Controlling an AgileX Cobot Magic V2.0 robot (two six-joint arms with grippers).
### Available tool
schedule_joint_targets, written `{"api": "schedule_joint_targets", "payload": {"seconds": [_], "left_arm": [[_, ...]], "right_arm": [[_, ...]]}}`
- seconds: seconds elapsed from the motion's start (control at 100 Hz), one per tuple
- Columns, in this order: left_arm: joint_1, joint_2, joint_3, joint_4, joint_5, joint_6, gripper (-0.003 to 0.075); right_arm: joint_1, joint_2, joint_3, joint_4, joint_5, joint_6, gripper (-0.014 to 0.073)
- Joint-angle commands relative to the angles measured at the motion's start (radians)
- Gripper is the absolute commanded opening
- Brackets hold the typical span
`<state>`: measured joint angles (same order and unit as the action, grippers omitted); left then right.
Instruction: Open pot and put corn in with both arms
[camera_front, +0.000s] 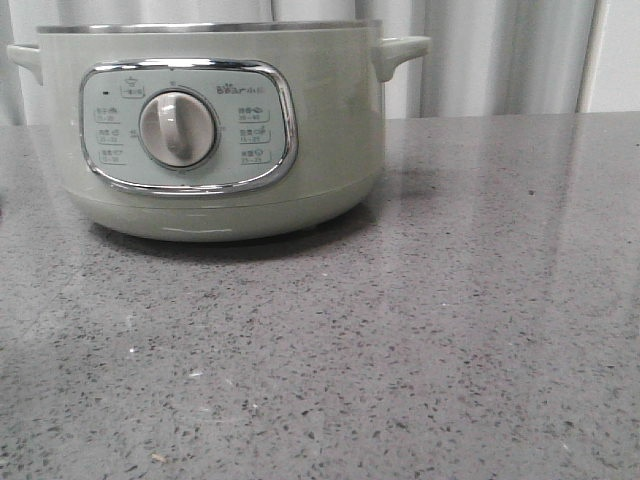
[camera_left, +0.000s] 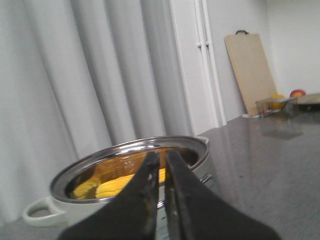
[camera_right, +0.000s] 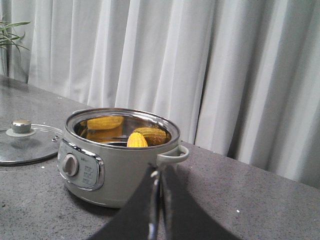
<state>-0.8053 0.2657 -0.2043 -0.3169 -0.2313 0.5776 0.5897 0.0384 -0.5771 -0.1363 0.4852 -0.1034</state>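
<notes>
The sage-green pot (camera_front: 210, 130) stands open on the grey counter at the left of the front view, dial facing me. The corn (camera_right: 136, 140) stands inside it, with yellow reflections on the steel wall; it also shows in the left wrist view (camera_left: 117, 186). My left gripper (camera_left: 161, 159) is shut and empty, held off the pot's (camera_left: 130, 170) rim. My right gripper (camera_right: 160, 172) is shut and empty, short of the pot's (camera_right: 120, 160) side handle (camera_right: 172, 155). Neither gripper shows in the front view.
The glass lid (camera_right: 25, 142) with a steel knob lies flat on the counter beside the pot. A wooden board (camera_left: 250, 70) leans on the far wall near a basket of fruit (camera_left: 275, 102). White curtains hang behind the counter.
</notes>
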Motion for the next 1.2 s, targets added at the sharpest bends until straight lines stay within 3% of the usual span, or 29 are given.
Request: {"api": "schedule_joint_targets", "payload": {"seconds": [0.0, 0.16, 0.26, 0.38, 0.58, 0.73, 1.19], "left_arm": [[0.03, -0.042, 0.024, 0.032, -0.07, 0.084, -0.002], [0.187, -0.189, 0.126, 0.115, 0.009, 0.028, -0.002], [0.314, -0.256, 0.16, 0.277, 0.074, -0.18, -0.002], [0.452, -0.293, 0.173, 0.317, 0.188, -0.377, -0.002], [0.61, -0.297, 0.187, 0.334, 0.373, -0.4, -0.002], [0.679, -0.297, 0.212, 0.336, 0.54, -0.398, -0.002], [0.715, -0.302, 0.212, 0.343, 0.539, -0.393, -0.002]], "right_arm": [[-0.003, 0.014, -0.02, -0.015, -0.083, -0.003, -0.0066], [-0.003, 0.014, -0.02, -0.015, -0.083, -0.003, -0.0066], [-0.003, 0.014, -0.02, -0.015, -0.083, -0.003, -0.0066], [-0.003, 0.014, -0.02, -0.015, -0.083, -0.003, -0.0066], [-0.003, 0.014, -0.02, -0.015, -0.083, -0.003, -0.0066], [-0.003, 0.014, -0.02, -0.015, -0.083, -0.003, -0.0066], [-0.003, 0.014, -0.02, -0.015, -0.083, -0.003, -0.0066]]}}
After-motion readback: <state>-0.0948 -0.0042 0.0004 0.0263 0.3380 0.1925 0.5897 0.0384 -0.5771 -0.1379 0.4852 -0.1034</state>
